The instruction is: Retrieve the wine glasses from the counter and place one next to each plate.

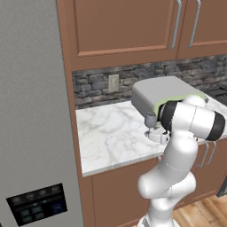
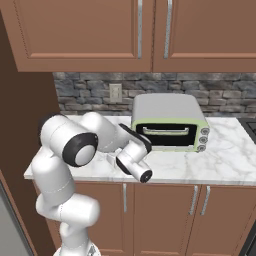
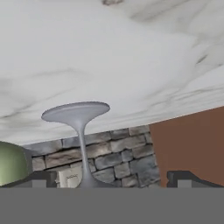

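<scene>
Wine glass (image 1: 150, 119) sits on the counter (image 1: 111, 133) at 9 o'clock of the toaster oven (image 1: 162, 93), gripper (image 3: 111, 180) wide w/ stem between fingertips, not grabbed yet, so nothing's placed by plates.

Upper cabinets (image 2: 85, 30): brown wood doors with long metal handles.
Backsplash (image 1: 95, 86): grey stacked stone, 1 pale wall outlet (image 1: 114, 83) set in it.
Refrigerator (image 1: 33, 115): tall grey, dark control panel (image 1: 37, 205) low on its front.
Toaster oven (image 2: 167, 122): grey top, green trim, 3 knobs.
Floor (image 1: 204, 212): light wood planks.
</scene>
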